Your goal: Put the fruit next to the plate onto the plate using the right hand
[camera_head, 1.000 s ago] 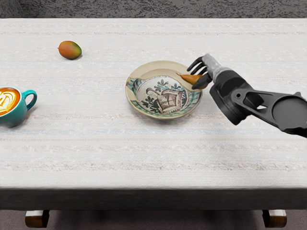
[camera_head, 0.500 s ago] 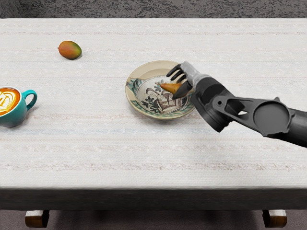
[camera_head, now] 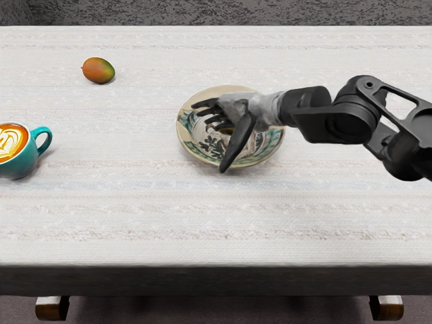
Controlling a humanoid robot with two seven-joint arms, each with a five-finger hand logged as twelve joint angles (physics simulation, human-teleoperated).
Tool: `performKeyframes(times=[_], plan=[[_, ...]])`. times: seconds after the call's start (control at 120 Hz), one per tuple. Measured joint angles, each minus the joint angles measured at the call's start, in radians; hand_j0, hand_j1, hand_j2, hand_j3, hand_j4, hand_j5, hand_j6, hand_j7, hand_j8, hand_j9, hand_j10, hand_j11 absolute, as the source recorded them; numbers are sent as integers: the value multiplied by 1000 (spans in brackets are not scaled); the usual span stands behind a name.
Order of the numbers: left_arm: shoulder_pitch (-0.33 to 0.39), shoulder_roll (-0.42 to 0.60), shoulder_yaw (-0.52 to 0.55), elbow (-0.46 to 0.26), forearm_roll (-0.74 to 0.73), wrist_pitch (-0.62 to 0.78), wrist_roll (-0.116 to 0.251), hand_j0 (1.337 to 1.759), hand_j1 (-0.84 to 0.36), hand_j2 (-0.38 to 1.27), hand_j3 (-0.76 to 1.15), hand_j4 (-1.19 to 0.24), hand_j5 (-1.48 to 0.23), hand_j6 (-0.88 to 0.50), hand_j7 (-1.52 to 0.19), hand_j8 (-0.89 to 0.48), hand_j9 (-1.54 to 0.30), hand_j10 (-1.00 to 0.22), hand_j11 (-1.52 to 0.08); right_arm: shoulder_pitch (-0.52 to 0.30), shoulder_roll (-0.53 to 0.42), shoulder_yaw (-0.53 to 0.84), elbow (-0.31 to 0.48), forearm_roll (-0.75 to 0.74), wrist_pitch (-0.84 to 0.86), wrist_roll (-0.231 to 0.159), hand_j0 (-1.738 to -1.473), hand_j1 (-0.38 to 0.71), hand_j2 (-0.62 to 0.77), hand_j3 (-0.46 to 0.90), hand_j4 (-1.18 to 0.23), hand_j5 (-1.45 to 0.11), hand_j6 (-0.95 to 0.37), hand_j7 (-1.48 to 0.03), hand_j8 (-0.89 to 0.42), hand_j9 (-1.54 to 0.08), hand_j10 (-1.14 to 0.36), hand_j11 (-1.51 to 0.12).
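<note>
Pale tabletop (camera_head: 216,202), plate (camera_head: 267,144) at centre. Half a second back my right hand (camera_head: 226,125) gripped the orange fruit above it; now the fingers are splayed, released. Fruit mostly hidden, probably under the palm. Mango (camera_head: 98,70) upper left and cup (camera_head: 20,150) at left edge are well apart; right side is open.

Head view as I see it: bright, even, diffuse light across the pale counter (camera_head: 216,216). Shadows are soft and short, hugging the lower edges of the mango (camera_head: 98,70), the cup (camera_head: 20,152) and the plate (camera_head: 223,90). Textures look smeared and painterly; the counter's front face falls into dark shade.
</note>
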Motion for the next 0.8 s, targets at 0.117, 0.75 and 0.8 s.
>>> performKeyframes(times=[0.117, 0.75, 0.8], plan=[[0, 0, 0, 0, 0, 0, 0, 1658, 349, 0, 0, 0, 0, 0, 0, 0, 0, 0, 0, -92, -3, 151, 0, 99, 182, 0, -1658, -327, 5, 0, -22, -30, -21, -29, -18, -29, -18, -29], [0, 0, 0, 0, 0, 0, 0, 1658, 349, 0, 0, 0, 0, 0, 0, 0, 0, 0, 0, -550, -238, 627, -4, 385, 273, 0, -1658, -349, 1, 0, 0, -1, 0, -1, 0, -1, 0, -1], [0, 0, 0, 0, 0, 0, 0, 1658, 349, 0, 0, 0, 0, 0, 0, 0, 0, 0, 0, -556, -260, 632, -4, 395, 273, 0, -1658, -349, 1, 0, 0, -1, 1, -1, 0, -1, 0, -1]])
